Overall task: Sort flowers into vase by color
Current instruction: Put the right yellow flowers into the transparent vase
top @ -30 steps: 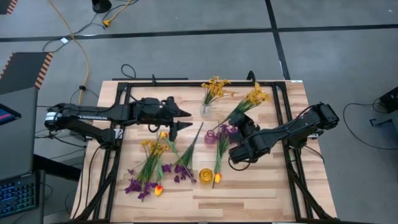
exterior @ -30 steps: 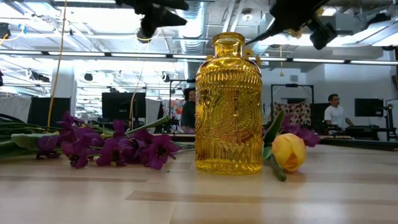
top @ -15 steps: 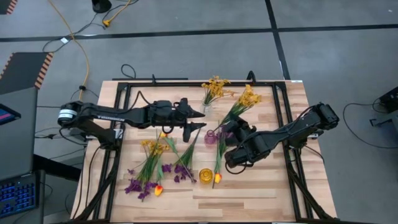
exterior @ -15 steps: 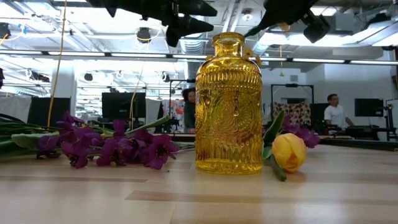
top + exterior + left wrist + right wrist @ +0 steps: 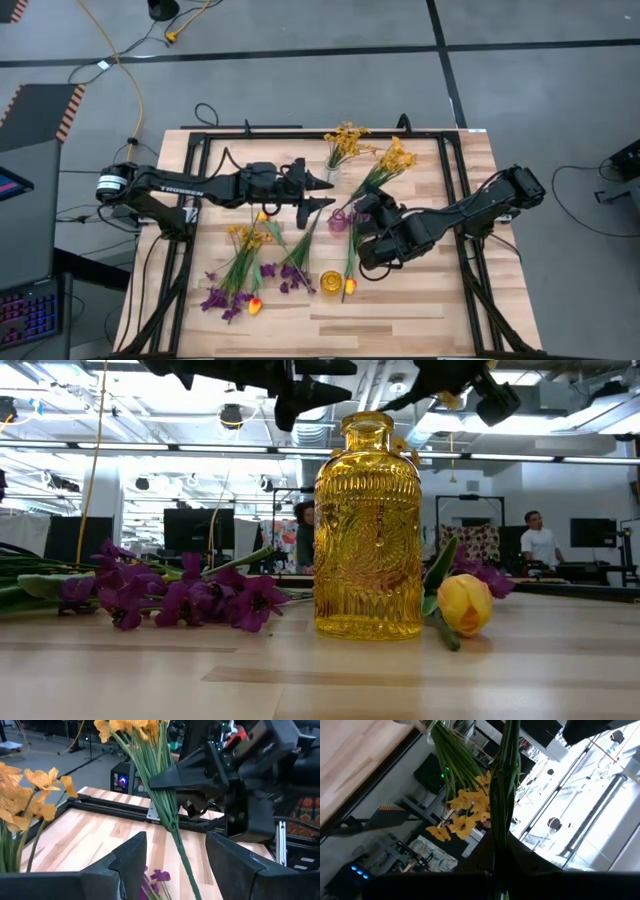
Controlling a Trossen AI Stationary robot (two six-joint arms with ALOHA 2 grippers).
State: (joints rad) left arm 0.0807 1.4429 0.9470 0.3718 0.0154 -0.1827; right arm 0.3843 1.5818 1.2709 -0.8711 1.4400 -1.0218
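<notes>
Two claws meet: right claw (image 5: 372, 203) pinches yellow flowers (image 5: 393, 160); left claw (image 5: 322, 193) spread beside purple vase (image 5: 339, 220).

Amber ribbed glass vase (image 5: 368, 530), purple blossoms (image 5: 180, 598) beside it, orange-yellow tulip (image 5: 465, 604) (green stems throughout), pale striped wood table (image 5: 400, 310).

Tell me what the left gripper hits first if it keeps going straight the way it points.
Probably the yellow flower stems held by the right gripper; they cross just ahead of the open left gripper. Depth is uncertain.
</notes>
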